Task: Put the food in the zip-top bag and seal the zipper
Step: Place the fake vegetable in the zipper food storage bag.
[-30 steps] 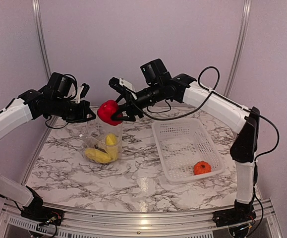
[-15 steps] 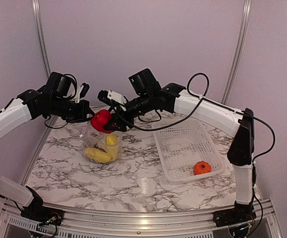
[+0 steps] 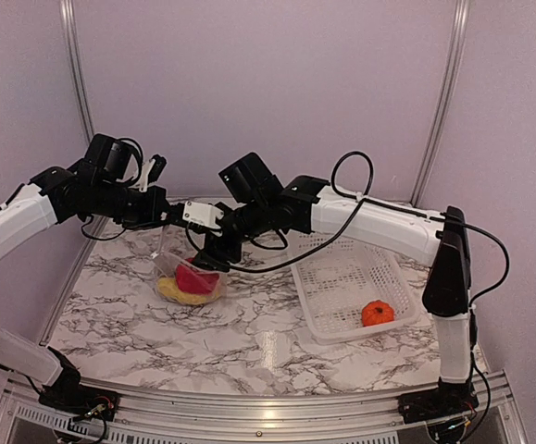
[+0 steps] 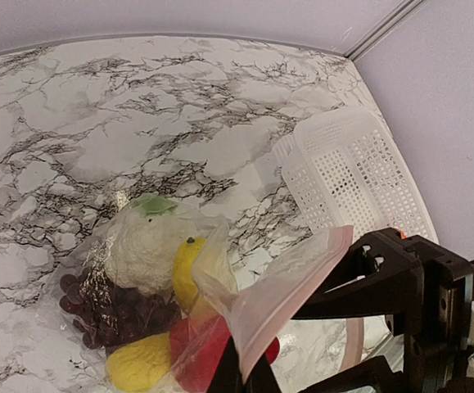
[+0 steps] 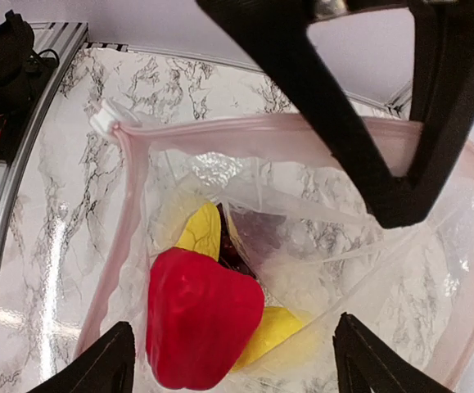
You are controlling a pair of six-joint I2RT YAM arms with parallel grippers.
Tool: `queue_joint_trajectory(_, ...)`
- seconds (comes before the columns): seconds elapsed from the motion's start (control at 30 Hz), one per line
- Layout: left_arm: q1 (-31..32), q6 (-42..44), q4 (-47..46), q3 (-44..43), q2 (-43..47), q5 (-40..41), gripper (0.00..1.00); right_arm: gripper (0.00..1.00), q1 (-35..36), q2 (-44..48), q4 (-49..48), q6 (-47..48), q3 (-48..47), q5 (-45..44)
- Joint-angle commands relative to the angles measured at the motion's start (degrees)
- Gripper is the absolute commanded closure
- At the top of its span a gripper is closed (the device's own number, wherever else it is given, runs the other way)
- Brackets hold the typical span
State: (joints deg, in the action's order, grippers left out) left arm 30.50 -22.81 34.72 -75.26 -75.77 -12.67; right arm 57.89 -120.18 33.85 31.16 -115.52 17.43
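The zip-top bag stands on the left half of the table, its mouth edge pinched in my left gripper on the far left side. My right gripper hangs just above the mouth, fingers spread. Inside the bag the pepper lies uppermost, with the grapes, the cauliflower and two other pieces beside or under it. The basket sits to the bag's right, with the round fruit in its near right corner.
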Motion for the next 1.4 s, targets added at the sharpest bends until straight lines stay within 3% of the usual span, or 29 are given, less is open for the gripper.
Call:
queue_joint_trajectory(0.0, 0.1, -0.1, -1.3, -1.3, 1.6, -0.8, 1.0, 0.17, 2.3, -1.2, -2.0, 1.9, 0.2, -7.1)
queue_joint_trajectory(0.23, 0.1, 0.3, -1.5, -0.4, 1.6, -0.2, 1.0, 0.16, 2.4, 0.5, -0.7, 1.6, -0.2, -6.9)
queue_joint_trajectory(0.8, 0.1, 0.8, -0.9, -1.6, 0.2, 0.8, 1.0, 0.14, 1.8, 14.8, 3.5, 1.7, 4.1, -6.1)
queue_joint_trajectory(1.03, 0.1, 1.0, 0.3, -3.1, -0.6, 0.6, 1.0, 0.14, 0.0, 21.6, 5.5, 2.8, 12.4, -8.3)
queue_joint_trajectory(1.37, 0.1, 1.4, 1.5, -3.4, 0.1, 2.1, 1.0, 0.14, -10.3, 34.5, 6.7, 4.0, 32.1, -11.5)
